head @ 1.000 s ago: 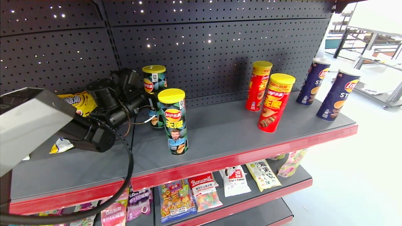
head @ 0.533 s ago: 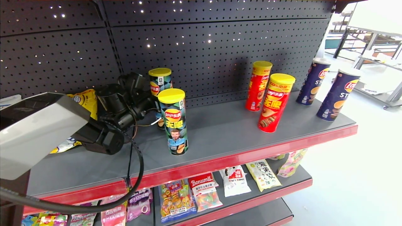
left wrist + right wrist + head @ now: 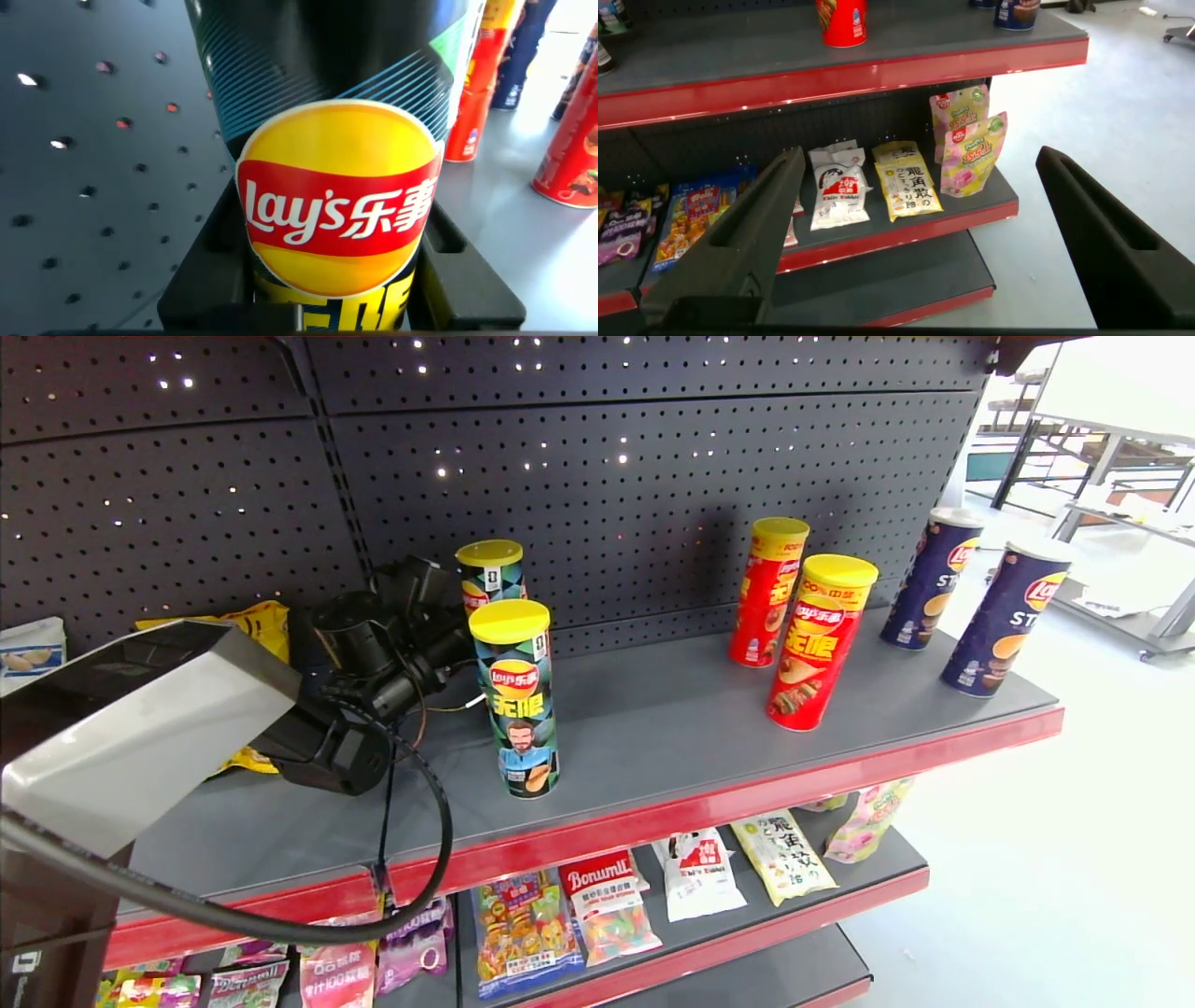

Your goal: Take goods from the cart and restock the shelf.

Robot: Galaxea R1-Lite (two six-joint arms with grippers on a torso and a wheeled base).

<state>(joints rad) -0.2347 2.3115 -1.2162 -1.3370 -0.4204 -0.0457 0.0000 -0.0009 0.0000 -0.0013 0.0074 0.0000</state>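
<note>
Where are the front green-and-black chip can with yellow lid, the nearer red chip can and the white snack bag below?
Front green-and-black chip can (image 3: 516, 709): head view, label middle.
Nearer red chip can (image 3: 817, 649): head view, body middle.
White snack bag (image 3: 697, 875): head view, its centre.

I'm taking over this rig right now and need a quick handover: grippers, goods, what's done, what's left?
Left gripper: shut on a teal-and-black chip can with a yellow lid, upright at the back of the grey top shelf, just behind a matching can; its base is hidden.
Right gripper: open, empty, facing the lower shelves.
Done: matching can, two red cans and two dark blue cans stand on the top shelf.
Left: release the held can, then probably fetch more.
</note>
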